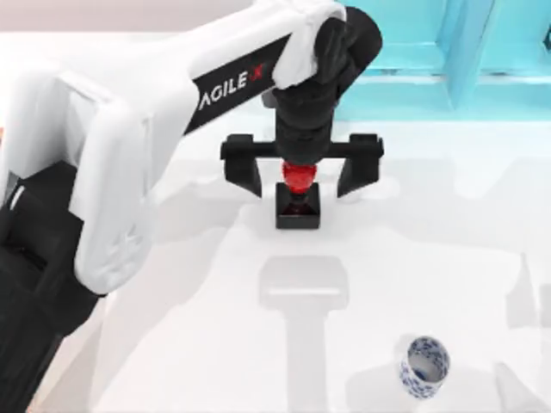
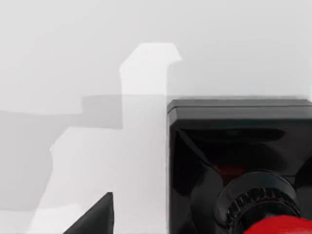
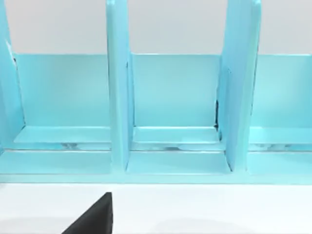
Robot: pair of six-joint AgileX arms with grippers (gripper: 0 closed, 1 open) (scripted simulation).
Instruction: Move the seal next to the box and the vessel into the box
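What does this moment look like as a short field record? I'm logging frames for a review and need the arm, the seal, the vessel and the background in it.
working arm: left, reaching over the table's middle
left hand: open, fingers spread to either side of the seal's red knob, not closed on it
seal: upright on the table, black base down
vessel: on the table near the top view's lower right, apart from the seal
shelf unit: cyan, at the table's far side, facing the right wrist camera
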